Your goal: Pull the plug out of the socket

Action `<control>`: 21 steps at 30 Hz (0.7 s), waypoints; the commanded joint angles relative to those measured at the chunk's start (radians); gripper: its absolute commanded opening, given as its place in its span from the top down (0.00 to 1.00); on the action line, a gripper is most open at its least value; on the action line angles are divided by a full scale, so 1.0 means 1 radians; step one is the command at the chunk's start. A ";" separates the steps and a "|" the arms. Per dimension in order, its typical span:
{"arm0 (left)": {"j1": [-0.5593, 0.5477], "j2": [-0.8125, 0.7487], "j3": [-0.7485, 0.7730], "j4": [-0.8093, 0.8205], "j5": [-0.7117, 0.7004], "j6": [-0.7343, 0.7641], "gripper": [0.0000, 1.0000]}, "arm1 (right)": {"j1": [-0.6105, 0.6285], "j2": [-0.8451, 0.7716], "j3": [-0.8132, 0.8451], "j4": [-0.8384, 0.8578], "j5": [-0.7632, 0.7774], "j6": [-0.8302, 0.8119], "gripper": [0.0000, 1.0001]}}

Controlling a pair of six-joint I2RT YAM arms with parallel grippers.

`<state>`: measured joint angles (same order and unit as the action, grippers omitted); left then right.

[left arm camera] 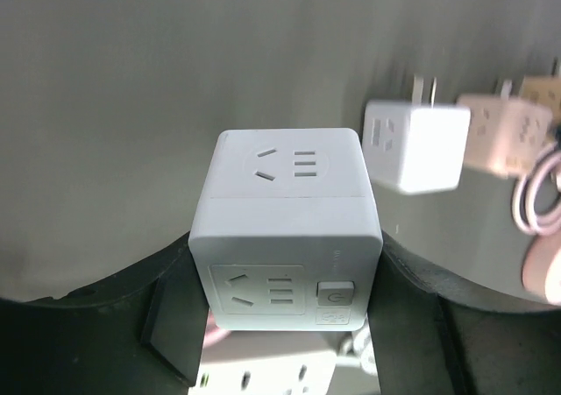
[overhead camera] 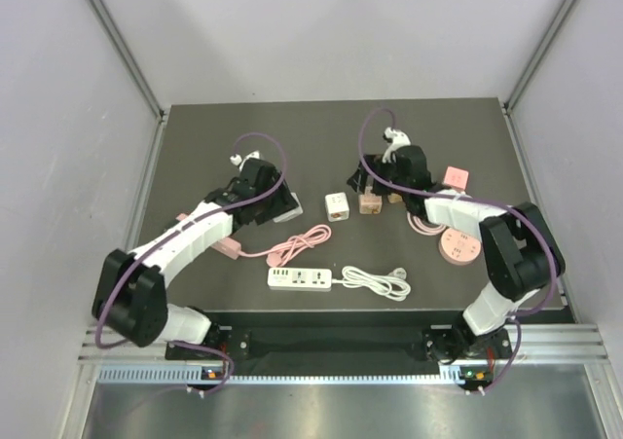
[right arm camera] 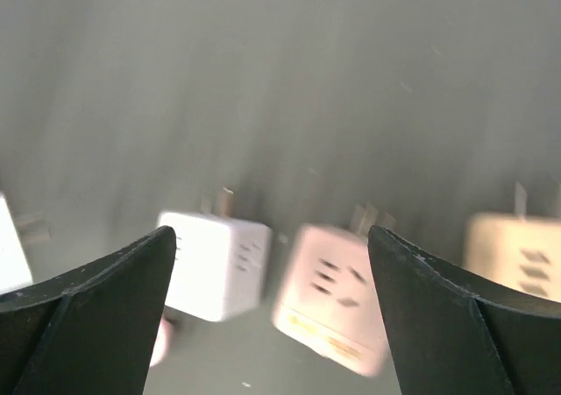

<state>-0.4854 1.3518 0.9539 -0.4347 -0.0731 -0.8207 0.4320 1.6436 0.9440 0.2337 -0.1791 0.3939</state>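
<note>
My left gripper is shut on a pale grey cube socket, with its black fingers against both sides. The cube's outlets are empty. My right gripper hangs open above a pink cube plug. That plug lies on the table with its prongs pointing away and is not touching the jaws. It lies apart from the grey socket.
A white cube plug lies between the two grippers. A beige cube sits right of the pink one. Nearer me are a white power strip with its cable, a pink cord and a round pink socket.
</note>
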 commanded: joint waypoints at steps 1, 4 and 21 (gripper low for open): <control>-0.013 0.076 0.055 0.264 -0.073 -0.005 1.00 | -0.051 -0.094 -0.077 0.192 0.009 0.009 0.10; -0.048 0.189 0.144 0.267 -0.180 0.035 1.00 | -0.068 -0.130 -0.128 0.251 0.010 0.022 0.10; -0.180 0.418 -0.018 0.749 -0.487 0.273 1.00 | -0.082 -0.137 -0.183 0.362 -0.046 0.075 0.11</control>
<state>-0.6476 1.7695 0.9516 0.1585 -0.4953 -0.6201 0.3614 1.5318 0.7597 0.5125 -0.2031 0.4545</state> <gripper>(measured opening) 0.668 0.893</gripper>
